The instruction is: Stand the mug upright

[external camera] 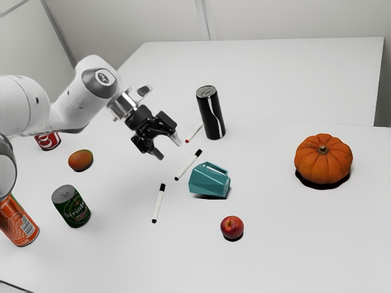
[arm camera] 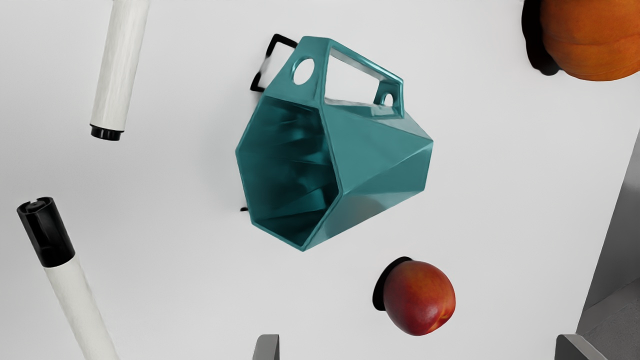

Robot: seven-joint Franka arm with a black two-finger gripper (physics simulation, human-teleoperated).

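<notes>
On the white desk (external camera: pixel 293 256), around the tipped teal mug (external camera: pixel 209 182) in the exterior view: black can (external camera: pixel 209 116) at twelve, pumpkin (external camera: pixel 324 162) three, red fruit (external camera: pixel 232 226) five — markers (external camera: pixel 158 204) eight to twelve, mottled fruit (external camera: pixel 80 160) and three other cans (external camera: pixel 73 209) near nine.

On green can (external camera: pixel 72 207), read pale "Stein" with unclear ending. On red can (external camera: pixel 49 142), partly behind arm (external camera: pixel 73 111), see large white script, apparently starting "Co". On orange can (external camera: pixel 14 221), spot white label (external camera: pixel 27 227) too small to read. On arm joint, note round illegible emblem (external camera: pixel 104 76).
</notes>
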